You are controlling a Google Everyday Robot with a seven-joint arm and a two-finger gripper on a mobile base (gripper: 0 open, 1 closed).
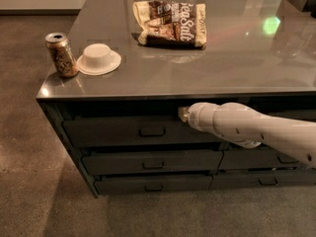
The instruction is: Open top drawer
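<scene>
The top drawer (113, 131) is the wide dark grey front just under the countertop, with a small rectangular pull handle (152, 132) at its centre. A dark gap runs above its upper edge. My white arm reaches in from the right, and my gripper (183, 114) sits at its tip, against the drawer's upper edge, a little right of and above the handle. The fingers themselves show as a small tip at the arm's end.
On the grey countertop (163, 78) stand a drink can (61, 54), an upturned white bowl (98, 59) and a snack bag (171, 23). Two shallower drawers (153, 163) lie below the top one. More drawers (266, 159) sit to the right, partly behind my arm.
</scene>
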